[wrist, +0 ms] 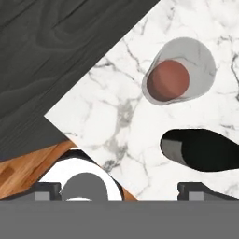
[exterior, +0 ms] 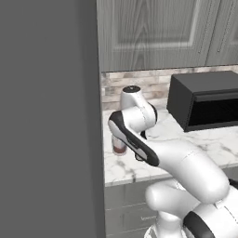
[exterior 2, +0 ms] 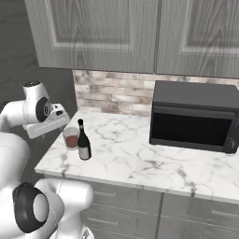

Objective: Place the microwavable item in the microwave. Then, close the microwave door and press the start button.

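simulated kitchen, three views of one moment. the glass tumbler (exterior 2: 71, 138), clear with a reddish-brown lower half, stands upright near the left end of the marble counter (exterior 2: 140, 158), just beside the dark wine bottle (exterior 2: 83, 142), which stands to its right and slightly nearer the front edge in the right base view; whether the two touch cannot be told. in the left base view the tumbler (exterior: 119, 146) shows partly behind the arm's forearm, close to the grey wall panel (exterior: 46, 116) that bounds the counter on the left. the microwave (exterior 2: 195, 115) sits at the back right of the counter, well apart from the tumbler, against the stone-tile backsplash (exterior 2: 112, 91); its door (exterior 2: 189, 128) lies flat against the front, closed, with the black keypad panel (exterior 2: 231, 135) at its right end. grey wall cabinets (exterior 2: 140, 32) hang above.

the arm reaches left, its hand held above and to the left of the tumbler in the right base view. the hand view looks down on the counter: the tumbler (wrist: 179, 77) lies in the upper right, seen from above, the wine bottle (wrist: 203, 149) below it as a dark shape, and the counter's corner meets dark wall and wooden floor (wrist: 23, 172) at the left. the gripper (wrist: 119, 191) is wide open and holds nothing; its two dark fingertips (wrist: 46, 191) rise far apart at the bottom, clear of the tumbler
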Motion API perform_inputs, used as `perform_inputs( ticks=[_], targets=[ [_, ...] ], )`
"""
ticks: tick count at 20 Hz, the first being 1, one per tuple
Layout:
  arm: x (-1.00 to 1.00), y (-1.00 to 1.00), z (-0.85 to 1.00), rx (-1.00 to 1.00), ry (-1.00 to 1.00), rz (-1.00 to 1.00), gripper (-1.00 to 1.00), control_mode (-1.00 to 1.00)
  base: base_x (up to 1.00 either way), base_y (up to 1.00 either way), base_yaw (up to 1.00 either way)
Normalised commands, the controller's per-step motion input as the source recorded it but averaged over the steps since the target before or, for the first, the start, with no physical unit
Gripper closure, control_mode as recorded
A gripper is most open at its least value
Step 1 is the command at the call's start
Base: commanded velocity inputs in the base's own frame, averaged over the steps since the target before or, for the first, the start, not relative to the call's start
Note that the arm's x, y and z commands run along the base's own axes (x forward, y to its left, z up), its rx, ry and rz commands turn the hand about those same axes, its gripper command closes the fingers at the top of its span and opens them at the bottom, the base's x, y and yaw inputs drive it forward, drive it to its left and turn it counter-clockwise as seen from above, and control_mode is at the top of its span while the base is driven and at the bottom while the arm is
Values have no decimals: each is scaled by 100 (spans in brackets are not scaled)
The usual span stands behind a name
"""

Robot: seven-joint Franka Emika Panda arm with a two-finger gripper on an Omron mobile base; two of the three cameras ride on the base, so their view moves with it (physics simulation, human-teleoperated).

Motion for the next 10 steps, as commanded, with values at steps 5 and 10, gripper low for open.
perform_inputs(
  ticks=[5,10],
  targets=[
    [12,1,-31,-8,3,9,-100,-100,0,0,0],
    [18,2,-32,-7,0,4,-100,-100,0,0,0]
  ],
)
